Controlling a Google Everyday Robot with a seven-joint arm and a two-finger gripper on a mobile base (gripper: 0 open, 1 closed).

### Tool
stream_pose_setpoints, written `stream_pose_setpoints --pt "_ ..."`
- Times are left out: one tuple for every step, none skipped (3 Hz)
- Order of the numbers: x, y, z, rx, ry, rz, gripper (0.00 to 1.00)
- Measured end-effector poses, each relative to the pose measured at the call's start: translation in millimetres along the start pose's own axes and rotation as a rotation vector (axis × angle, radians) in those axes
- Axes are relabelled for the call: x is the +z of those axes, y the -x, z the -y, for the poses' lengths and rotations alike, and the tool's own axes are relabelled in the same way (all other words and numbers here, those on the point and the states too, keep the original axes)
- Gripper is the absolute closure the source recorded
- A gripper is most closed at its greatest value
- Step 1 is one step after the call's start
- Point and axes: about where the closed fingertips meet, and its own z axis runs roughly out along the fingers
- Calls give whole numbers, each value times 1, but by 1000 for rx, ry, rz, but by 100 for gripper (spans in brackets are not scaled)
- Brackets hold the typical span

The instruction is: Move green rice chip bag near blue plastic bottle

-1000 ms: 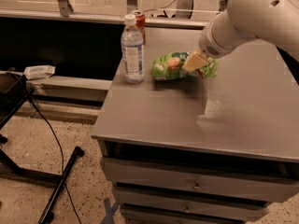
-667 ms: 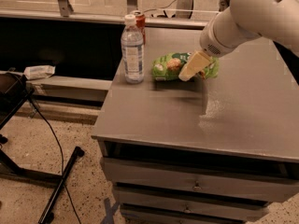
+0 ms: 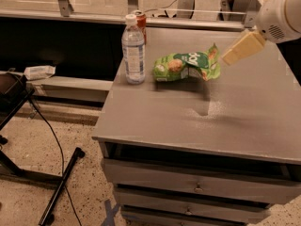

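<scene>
The green rice chip bag [image 3: 187, 66] lies on its side on the grey table top [image 3: 197, 121], in the back half, with its right end crumpled upward. The blue plastic bottle [image 3: 133, 51] stands upright just left of the bag, a small gap between them, near the table's left edge. My gripper [image 3: 231, 57] hangs above the table to the right of the bag, tilted down towards it and apart from it, with nothing in it.
A red can [image 3: 140, 19] stands right behind the bottle at the table's back edge. Drawers [image 3: 195, 188] sit under the top. On the floor at left are a black stand leg [image 3: 61, 185] and cable; a white box [image 3: 40, 72] lies on a ledge.
My gripper was down on the right end of the bag; it has drawn back up and to the right, leaving the bag lying beside the bottle.
</scene>
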Motion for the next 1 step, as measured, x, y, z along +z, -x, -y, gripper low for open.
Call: stream_pose_setpoints --pt "1 1 -1 -1 2 0 0"
